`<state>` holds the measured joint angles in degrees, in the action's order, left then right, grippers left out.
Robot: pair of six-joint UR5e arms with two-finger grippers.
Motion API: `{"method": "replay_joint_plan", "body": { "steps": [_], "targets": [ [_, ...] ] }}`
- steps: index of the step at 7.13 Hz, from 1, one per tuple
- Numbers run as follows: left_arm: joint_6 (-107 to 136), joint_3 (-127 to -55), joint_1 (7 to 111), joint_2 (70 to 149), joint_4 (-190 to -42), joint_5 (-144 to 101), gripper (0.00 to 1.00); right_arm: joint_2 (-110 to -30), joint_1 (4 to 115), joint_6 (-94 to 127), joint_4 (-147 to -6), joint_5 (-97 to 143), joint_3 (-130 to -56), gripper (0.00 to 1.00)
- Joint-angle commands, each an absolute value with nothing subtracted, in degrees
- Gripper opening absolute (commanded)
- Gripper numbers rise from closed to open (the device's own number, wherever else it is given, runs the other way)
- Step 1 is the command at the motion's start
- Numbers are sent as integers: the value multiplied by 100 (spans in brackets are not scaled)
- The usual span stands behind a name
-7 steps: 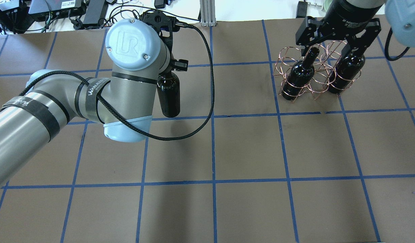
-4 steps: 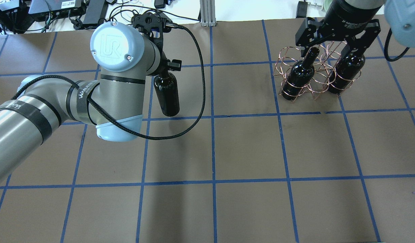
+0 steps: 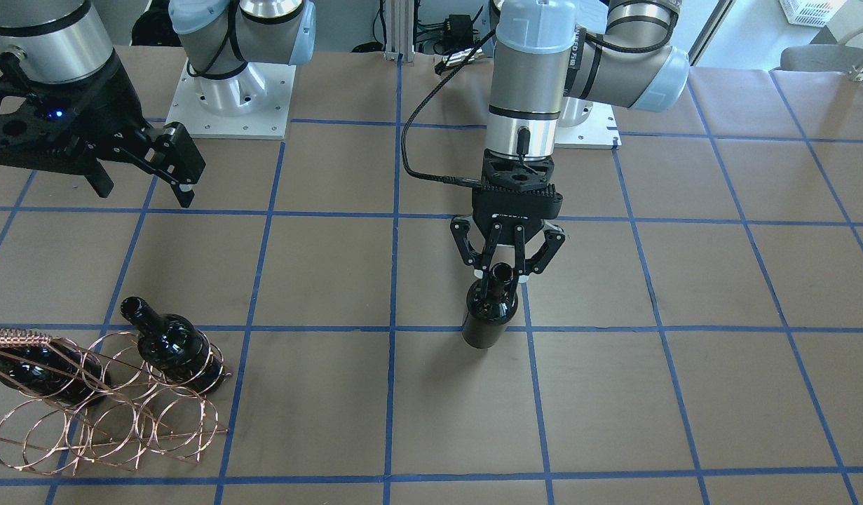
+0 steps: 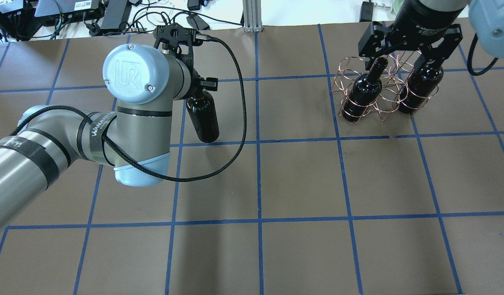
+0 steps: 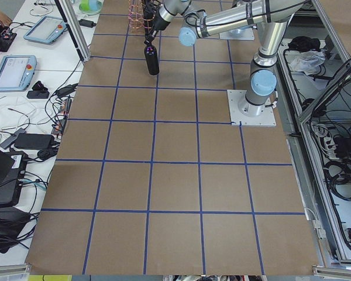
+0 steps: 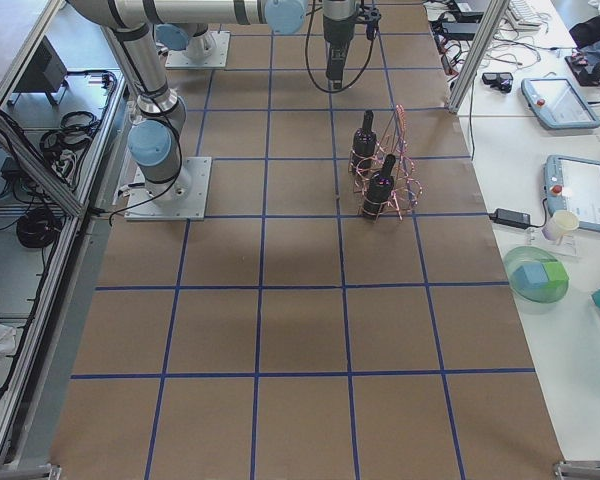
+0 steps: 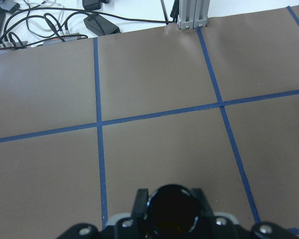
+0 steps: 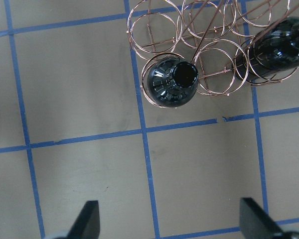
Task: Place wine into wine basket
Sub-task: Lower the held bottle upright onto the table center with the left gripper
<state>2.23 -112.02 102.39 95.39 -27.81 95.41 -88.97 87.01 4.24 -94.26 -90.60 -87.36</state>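
Brown gridded table (image 3: 683, 393) — wine (image 3: 488, 315) upright, mouth skyward, neck tight in left claw (image 3: 503, 273); right claw (image 3: 145, 191) agape.

The wine (image 4: 204, 119) stands well left of the wine basket (image 3: 109, 421) holding two bottles (image 4: 364, 92).

Brown table (image 4: 301, 176), blue tape grid (image 4: 258, 180), cables (image 7: 55, 27), teach pendants (image 6: 580, 190), green bowl (image 6: 537, 275)

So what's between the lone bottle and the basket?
Overhead: bare table, a blue tape line, and the black cable looping beside the bottle. Nothing else before the basket.
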Motion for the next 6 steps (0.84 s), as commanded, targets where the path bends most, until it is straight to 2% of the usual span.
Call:
{"method": "replay_joint_plan", "body": {
  "steps": [1, 6],
  "targets": [
    [308, -11338, 10239, 9492, -2786, 9554, 0, -8877, 8701, 422, -9413, -9105, -8736, 100],
    [466, -11514, 10239, 9492, -2821, 9580, 0, -8877, 8701, 422, -9440, -9236, -8736, 100]
  ]
}}
